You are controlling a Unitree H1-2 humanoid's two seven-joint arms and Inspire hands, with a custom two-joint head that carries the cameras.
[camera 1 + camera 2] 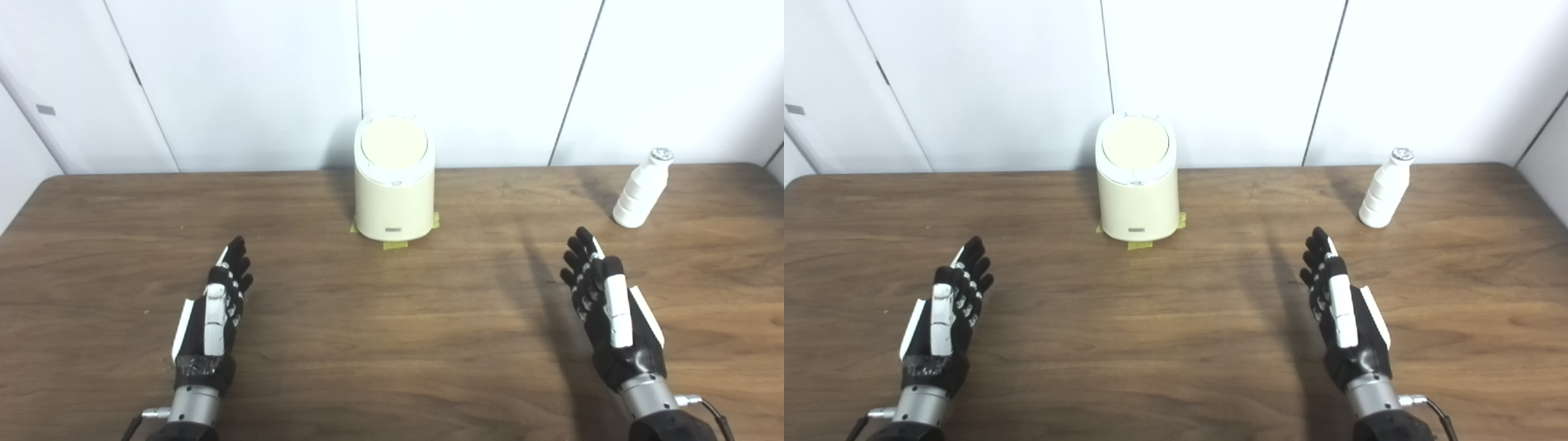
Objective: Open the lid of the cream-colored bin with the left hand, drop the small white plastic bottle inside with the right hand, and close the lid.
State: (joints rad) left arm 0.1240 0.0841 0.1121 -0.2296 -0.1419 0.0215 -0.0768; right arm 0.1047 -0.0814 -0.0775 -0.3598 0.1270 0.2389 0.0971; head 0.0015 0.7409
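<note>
Wooden table (392, 343) held one shut bin (394, 184) at 12 o'clock, one bottle (642, 190) at 2; left hand (211, 318) and right hand (612, 318) hovered, open, empty

Black hands, white finger plates, silver wrists

A bin (394, 187) stands upright at the back centre of the bench (392, 343), close to the wall panels (245, 79) behind it, its lid (394, 144) down on top and strips of tape (395, 245) under its base. A bottle (642, 190) stands upright well to the bin's right, near the bench's rear right corner. Nearer the front edge, the left hand (214, 306) hovers left of the bin and the right hand (606, 306) hovers right of it, just in front of the bottle, both empty with fingers extended toward the back.
</note>
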